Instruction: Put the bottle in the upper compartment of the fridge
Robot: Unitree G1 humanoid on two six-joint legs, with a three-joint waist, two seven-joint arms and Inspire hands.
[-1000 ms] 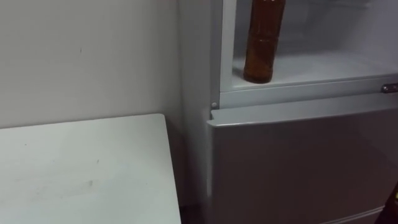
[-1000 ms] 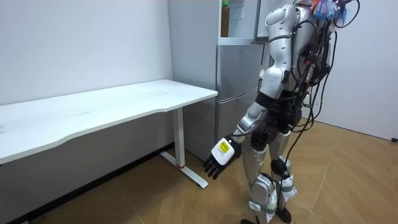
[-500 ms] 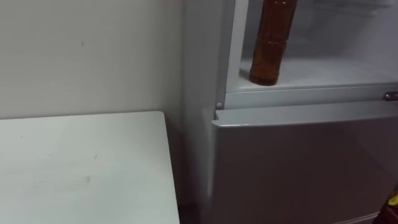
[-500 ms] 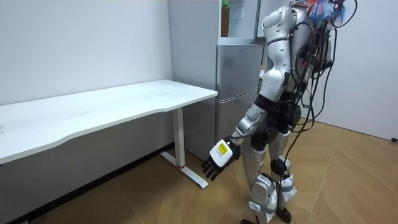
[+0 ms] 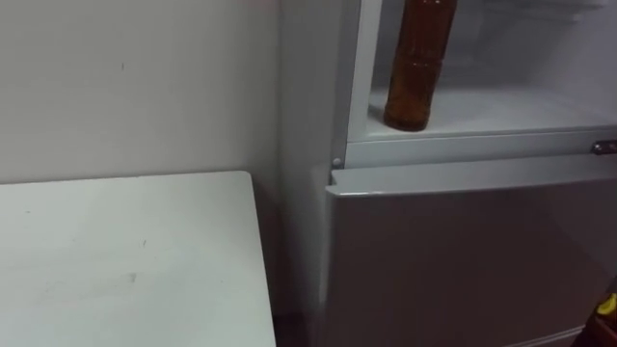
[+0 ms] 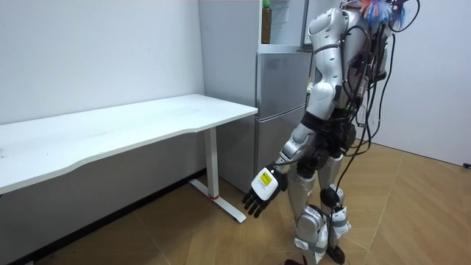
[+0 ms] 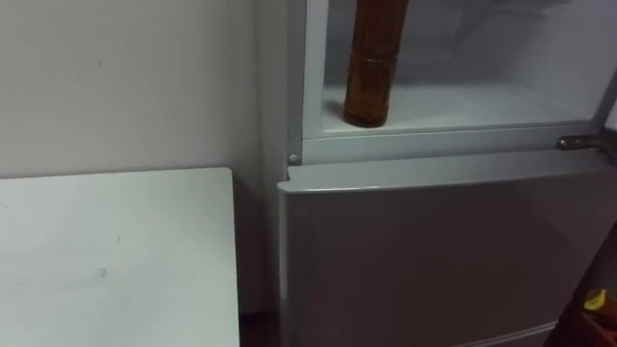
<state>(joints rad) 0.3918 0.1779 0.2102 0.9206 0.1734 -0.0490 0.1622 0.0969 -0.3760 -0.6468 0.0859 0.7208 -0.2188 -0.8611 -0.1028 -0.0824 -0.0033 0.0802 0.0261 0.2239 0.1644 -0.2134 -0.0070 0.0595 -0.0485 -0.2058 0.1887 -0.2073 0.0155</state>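
A brown bottle [image 5: 415, 67] stands upright on the white floor of the open upper fridge compartment [image 5: 521, 108], near its left wall; nothing touches it. In the room view the bottle [image 6: 266, 23] shows in the top of the fridge, level with my shoulders. I stand close in front of the fridge. My left hand [image 6: 263, 193] hangs low by my knee, fingers relaxed and holding nothing. A yellow-marked sliver of something dark sits at the lower right edge of the eye views.
The lower fridge door [image 5: 463, 260] is closed below the open compartment. A white table [image 5: 125, 260] stands against the wall left of the fridge, a narrow gap between them. Wooden floor [image 6: 412, 213] lies behind me.
The eye view has shifted a little. My left hand has swung slightly down and towards the room view's right. The bottle has stayed in place.
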